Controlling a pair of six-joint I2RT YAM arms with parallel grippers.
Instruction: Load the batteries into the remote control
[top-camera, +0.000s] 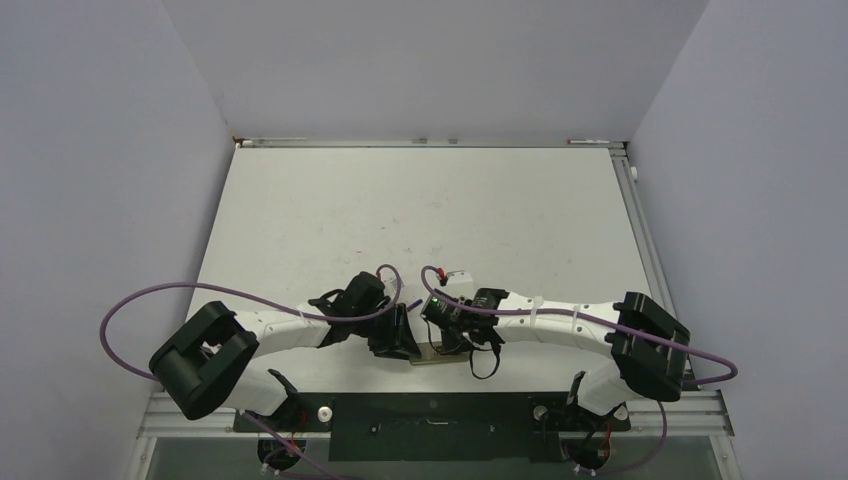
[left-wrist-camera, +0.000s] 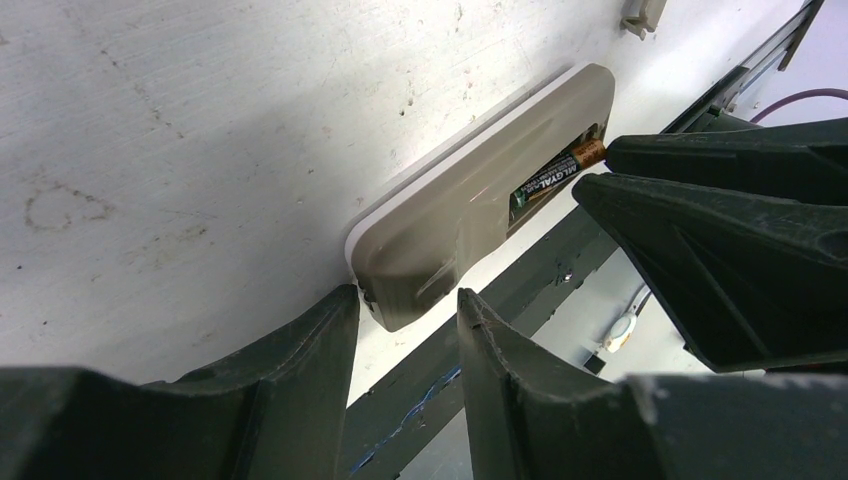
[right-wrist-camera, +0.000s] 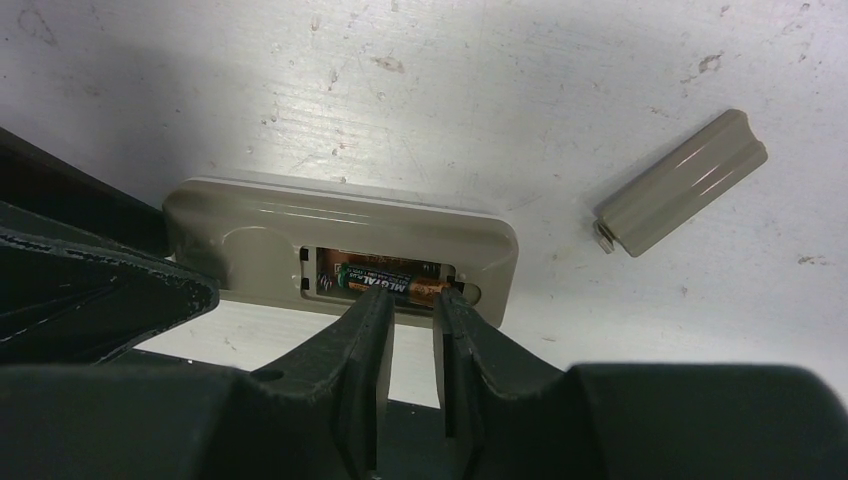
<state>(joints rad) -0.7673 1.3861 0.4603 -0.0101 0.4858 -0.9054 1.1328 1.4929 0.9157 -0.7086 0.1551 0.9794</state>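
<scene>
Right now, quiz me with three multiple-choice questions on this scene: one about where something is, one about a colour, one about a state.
1. Where is the loose battery cover?
A) clipped onto the remote control
B) flat on the table, apart from the remote control
C) leaning on the back wall

2. What colour is the remote control's upward side?
A) black
B) red
C) greyish-beige

3. What state is the battery recess in?
A) uncovered, with a battery lying in it
B) closed by its cover
C) uncovered, with nothing in it

Answers:
1 B: the right wrist view shows bare table between the battery cover and the remote control.
2 C: both wrist views show a plain greyish-beige back facing up.
3 A: a battery with a dark label and a brownish-gold end shows inside the uncovered opening.
</scene>
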